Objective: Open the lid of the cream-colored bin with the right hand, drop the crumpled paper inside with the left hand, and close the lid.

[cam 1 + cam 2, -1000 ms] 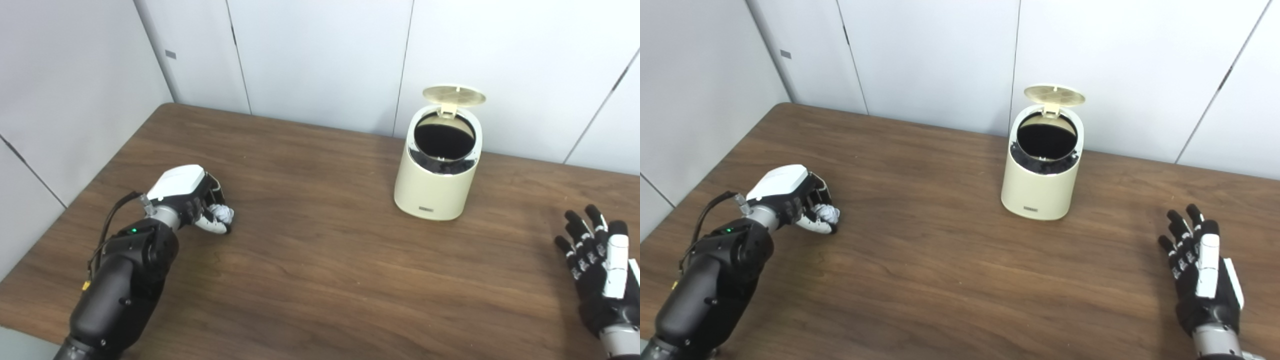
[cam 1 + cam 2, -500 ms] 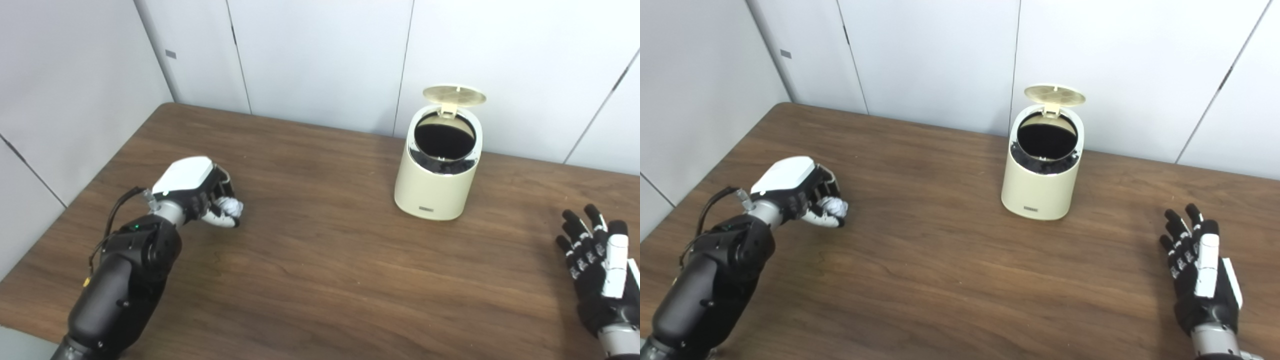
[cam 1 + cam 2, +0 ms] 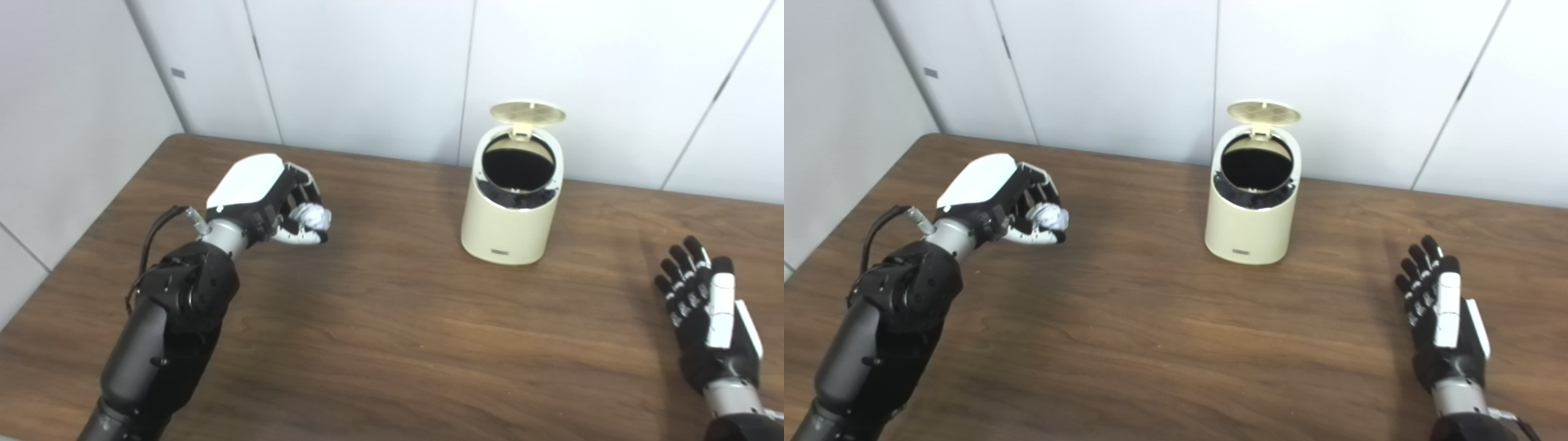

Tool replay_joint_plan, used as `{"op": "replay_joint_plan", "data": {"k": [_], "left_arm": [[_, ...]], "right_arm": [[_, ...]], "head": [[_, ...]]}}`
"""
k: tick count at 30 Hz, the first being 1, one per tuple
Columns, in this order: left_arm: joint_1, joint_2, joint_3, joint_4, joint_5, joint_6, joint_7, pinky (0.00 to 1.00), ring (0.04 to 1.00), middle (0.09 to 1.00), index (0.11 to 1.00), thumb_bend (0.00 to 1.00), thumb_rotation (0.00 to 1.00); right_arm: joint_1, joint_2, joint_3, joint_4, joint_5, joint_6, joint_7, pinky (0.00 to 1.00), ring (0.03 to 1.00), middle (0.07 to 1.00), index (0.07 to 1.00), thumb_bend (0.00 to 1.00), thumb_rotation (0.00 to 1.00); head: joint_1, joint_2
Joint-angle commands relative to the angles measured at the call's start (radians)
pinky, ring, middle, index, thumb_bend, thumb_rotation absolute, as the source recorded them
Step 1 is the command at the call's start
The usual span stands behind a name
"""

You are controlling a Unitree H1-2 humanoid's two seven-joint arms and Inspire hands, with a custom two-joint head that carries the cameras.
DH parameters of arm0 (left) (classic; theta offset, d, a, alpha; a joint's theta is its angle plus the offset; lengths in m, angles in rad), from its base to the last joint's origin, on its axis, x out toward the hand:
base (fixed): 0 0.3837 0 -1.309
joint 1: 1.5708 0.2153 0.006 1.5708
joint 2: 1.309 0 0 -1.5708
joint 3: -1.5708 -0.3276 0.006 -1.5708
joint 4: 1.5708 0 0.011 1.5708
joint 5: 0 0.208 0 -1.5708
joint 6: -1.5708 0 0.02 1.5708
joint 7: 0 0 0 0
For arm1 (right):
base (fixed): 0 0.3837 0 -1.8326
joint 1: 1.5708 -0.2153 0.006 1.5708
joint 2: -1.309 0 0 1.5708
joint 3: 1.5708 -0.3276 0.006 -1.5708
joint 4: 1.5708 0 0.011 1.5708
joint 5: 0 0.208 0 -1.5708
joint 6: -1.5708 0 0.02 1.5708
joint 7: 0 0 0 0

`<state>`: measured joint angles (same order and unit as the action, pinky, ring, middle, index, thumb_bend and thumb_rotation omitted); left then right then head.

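We are seeing the cream-colored bin [image 3: 509,217] standing upright toward the far side of the table, its round lid [image 3: 527,111] tipped up on the rear hinge and its dark inside showing. We are seeing the crumpled paper [image 3: 310,215], a small white ball, sitting well left of the bin, raised off the wood.

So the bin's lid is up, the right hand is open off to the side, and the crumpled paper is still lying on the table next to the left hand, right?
Not quite. The crumpled paper is not on the table: the left hand is shut on it, raised above the wood, as the left eye view shows. The rest holds: the bin has its lid up, and the right hand is open off to the side.
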<state>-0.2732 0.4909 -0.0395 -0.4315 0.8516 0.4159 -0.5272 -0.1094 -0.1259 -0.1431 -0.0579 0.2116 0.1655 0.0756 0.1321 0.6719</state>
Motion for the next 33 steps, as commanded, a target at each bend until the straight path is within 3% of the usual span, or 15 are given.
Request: {"op": "replay_joint_plan", "data": {"k": [1,12,14,17,21,22,24,27,33], "left_arm": [[-0.065,0.012,-0.001,-0.012,0.003,-0.027,0.034,0.35,0.371,0.487,0.502,0.50,0.00],[-0.186,-0.048,-0.069,0.000,0.009,-0.036,0.018,0.30,0.339,0.438,0.510,0.49,0.00],[-0.205,-0.061,-0.079,0.002,0.016,-0.024,0.010,0.31,0.393,0.486,0.482,0.48,0.00],[-0.240,-0.090,-0.105,0.009,0.043,-0.007,-0.003,0.32,0.393,0.495,0.476,0.47,0.00],[-0.279,-0.128,-0.142,0.023,0.069,-0.001,0.000,0.29,0.358,0.450,0.525,0.46,0.00],[-0.288,-0.136,-0.154,0.026,0.081,-0.003,-0.002,0.37,0.365,0.459,0.519,0.47,0.00],[-0.300,-0.152,-0.169,0.034,0.094,-0.006,0.001,0.43,0.380,0.469,0.510,0.47,0.00],[-0.305,-0.184,-0.176,0.051,0.084,-0.017,0.033,0.29,0.387,0.494,0.507,0.47,0.00],[-0.325,-0.229,-0.196,0.078,0.109,-0.020,0.053,0.30,0.388,0.493,0.498,0.47,0.00]], "right_arm": [[-0.032,0.000,0.000,-0.005,-0.002,-0.051,0.003,1.00,0.979,0.982,0.968,0.57,1.00],[-0.030,0.015,0.006,0.014,-0.018,-0.089,-0.005,0.99,0.968,0.974,0.949,0.58,1.00],[-0.028,0.018,0.007,0.014,-0.019,-0.091,-0.005,0.99,0.964,0.974,0.950,0.58,1.00],[-0.026,0.022,0.006,0.016,-0.022,-0.100,-0.007,0.98,0.961,0.972,0.950,0.58,1.00],[-0.023,0.022,0.008,0.020,-0.023,-0.112,-0.001,0.99,0.962,0.972,0.952,0.58,1.00],[-0.023,0.022,0.008,0.021,-0.023,-0.113,-0.002,0.99,0.965,0.973,0.955,0.58,1.00],[-0.023,0.024,0.007,0.026,-0.023,-0.115,-0.005,0.99,0.964,0.970,0.953,0.58,1.00],[-0.024,0.025,0.005,0.036,-0.019,-0.122,-0.005,0.99,0.964,0.968,0.950,0.59,1.00],[-0.025,0.027,0.005,0.048,-0.020,-0.135,-0.008,0.99,0.961,0.964,0.949,0.59,1.00]], "head": [[-0.014,-0.002],[-0.071,-0.030],[-0.073,-0.032],[-0.082,-0.041],[-0.085,-0.049],[-0.085,-0.050],[-0.086,-0.055],[-0.087,-0.057],[-0.091,-0.068]]}}
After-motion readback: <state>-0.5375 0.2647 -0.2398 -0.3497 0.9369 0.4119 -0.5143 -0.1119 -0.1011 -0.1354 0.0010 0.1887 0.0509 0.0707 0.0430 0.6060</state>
